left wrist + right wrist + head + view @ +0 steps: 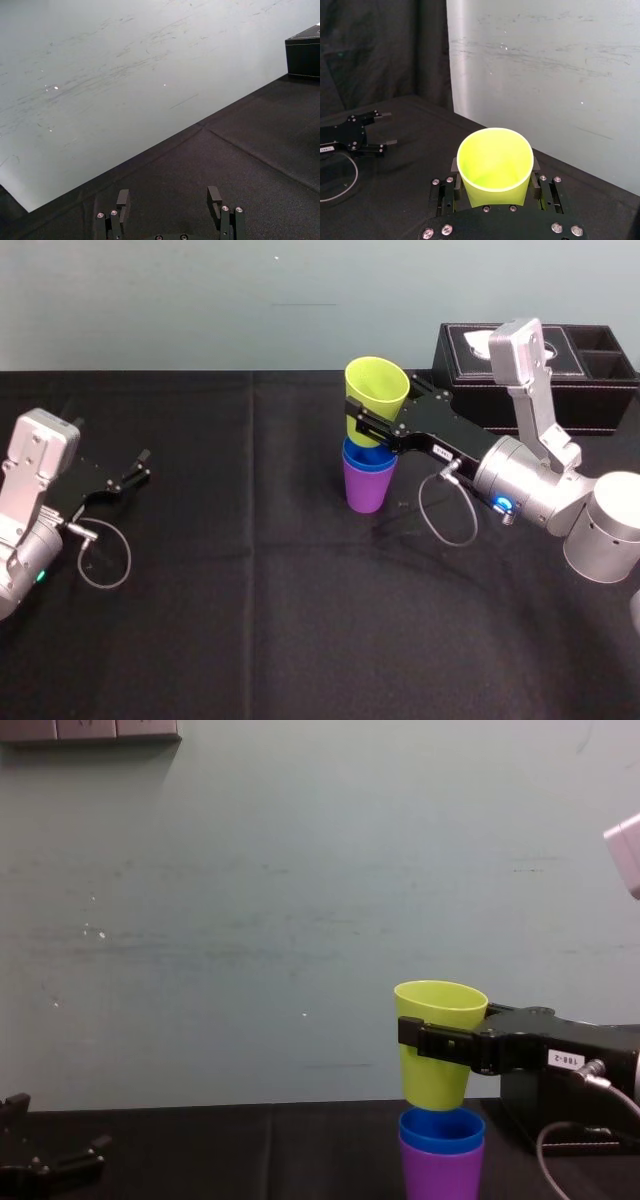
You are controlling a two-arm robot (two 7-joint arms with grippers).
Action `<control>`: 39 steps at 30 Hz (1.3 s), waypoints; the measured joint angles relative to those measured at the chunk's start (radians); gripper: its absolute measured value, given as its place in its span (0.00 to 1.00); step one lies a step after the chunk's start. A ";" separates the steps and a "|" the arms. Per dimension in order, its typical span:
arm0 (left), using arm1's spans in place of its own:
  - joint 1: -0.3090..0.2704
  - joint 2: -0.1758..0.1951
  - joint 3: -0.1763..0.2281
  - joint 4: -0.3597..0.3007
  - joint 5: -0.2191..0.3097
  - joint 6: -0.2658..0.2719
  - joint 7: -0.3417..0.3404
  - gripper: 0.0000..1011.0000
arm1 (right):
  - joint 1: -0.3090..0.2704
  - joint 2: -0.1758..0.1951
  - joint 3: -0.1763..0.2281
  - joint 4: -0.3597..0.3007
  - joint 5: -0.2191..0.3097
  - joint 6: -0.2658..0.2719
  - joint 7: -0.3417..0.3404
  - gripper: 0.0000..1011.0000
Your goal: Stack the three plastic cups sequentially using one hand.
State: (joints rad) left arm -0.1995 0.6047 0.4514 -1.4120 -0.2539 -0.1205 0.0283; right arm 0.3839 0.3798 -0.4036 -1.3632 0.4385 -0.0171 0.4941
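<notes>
The purple cup stands upright on the black table with the blue cup nested inside it. Directly above them is the yellow-green cup, tilted slightly, its base level with the blue cup's rim. I cannot tell whether it touches. My right gripper is shut on the yellow-green cup from the right, one finger on each side of the cup. In the chest view the yellow-green cup sits over the purple cup. My left gripper rests open at the table's left.
A black leather tissue box stands at the back right, just behind the right arm. The black cloth covers the whole table, and a pale wall runs along its far edge. The left gripper points at bare cloth.
</notes>
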 joint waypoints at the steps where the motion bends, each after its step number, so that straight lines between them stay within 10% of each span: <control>1: 0.000 0.000 0.000 0.000 0.000 0.000 0.000 1.00 | 0.000 0.001 0.000 0.001 -0.001 0.000 0.000 0.73; 39: 0.000 0.000 0.000 0.000 0.000 0.000 0.000 1.00 | 0.014 -0.017 -0.017 0.090 -0.041 -0.012 0.012 0.73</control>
State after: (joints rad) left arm -0.1995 0.6047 0.4514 -1.4120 -0.2539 -0.1205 0.0283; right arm 0.3976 0.3632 -0.4208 -1.2728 0.3973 -0.0293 0.5065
